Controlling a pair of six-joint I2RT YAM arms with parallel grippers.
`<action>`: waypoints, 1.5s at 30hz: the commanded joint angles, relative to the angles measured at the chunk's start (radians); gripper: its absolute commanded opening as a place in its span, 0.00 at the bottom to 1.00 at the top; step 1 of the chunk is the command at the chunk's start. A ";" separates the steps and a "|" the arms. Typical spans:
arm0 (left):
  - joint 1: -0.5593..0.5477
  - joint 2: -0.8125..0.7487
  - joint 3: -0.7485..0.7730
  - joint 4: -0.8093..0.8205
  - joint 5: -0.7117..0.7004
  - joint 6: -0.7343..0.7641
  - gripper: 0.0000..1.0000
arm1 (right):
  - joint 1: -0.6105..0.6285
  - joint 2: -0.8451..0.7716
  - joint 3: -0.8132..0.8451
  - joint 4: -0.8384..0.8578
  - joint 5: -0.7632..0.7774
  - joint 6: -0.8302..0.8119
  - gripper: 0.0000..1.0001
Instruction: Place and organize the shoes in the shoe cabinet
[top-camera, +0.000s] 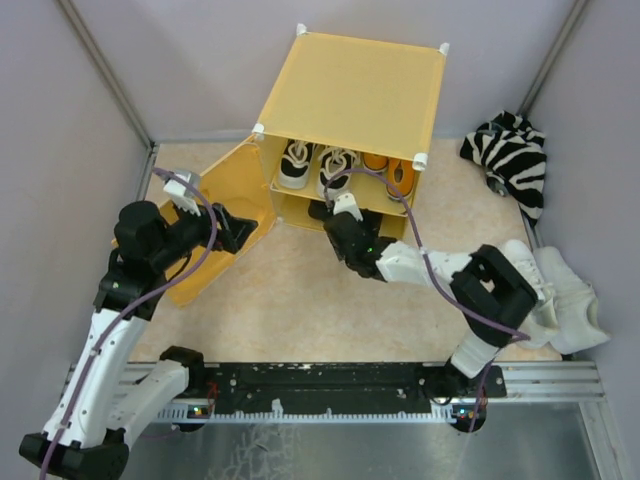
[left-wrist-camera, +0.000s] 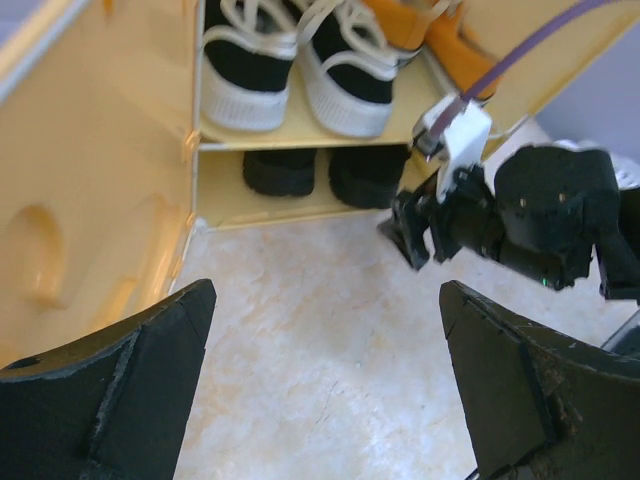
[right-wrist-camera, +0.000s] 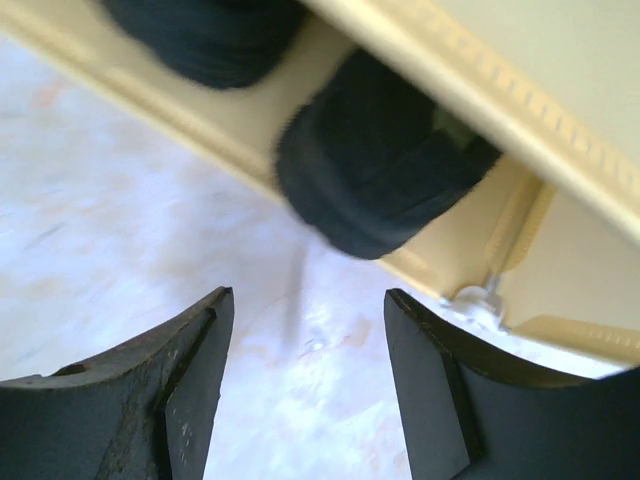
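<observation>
Straight ahead of the right jaws, which are open and empty low over the worktop (top-camera: 300, 300), a black shoe (right-wrist-camera: 380, 170) lies in the lower compartment of the cabinet (top-camera: 350, 90). Its rounded end is at the front lip and its length runs inward. The black-and-white pair (top-camera: 315, 165) and the orange pair (top-camera: 388, 172) sit on the shelf above. The left jaws, also open, hang beside the door (left-wrist-camera: 90, 200), farther away, so I think a push inward belongs to the right arm.
</observation>
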 joint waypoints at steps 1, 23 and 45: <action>-0.006 -0.007 0.113 0.096 0.101 -0.069 0.99 | 0.124 -0.220 -0.019 -0.114 -0.139 0.004 0.62; -0.006 0.260 0.470 0.021 -0.343 -0.023 0.99 | 0.164 -0.922 0.235 -0.832 -0.193 0.103 0.64; -0.006 0.161 0.312 -0.180 -0.148 -0.039 0.99 | 0.164 -0.986 0.443 -1.089 -0.132 0.191 0.64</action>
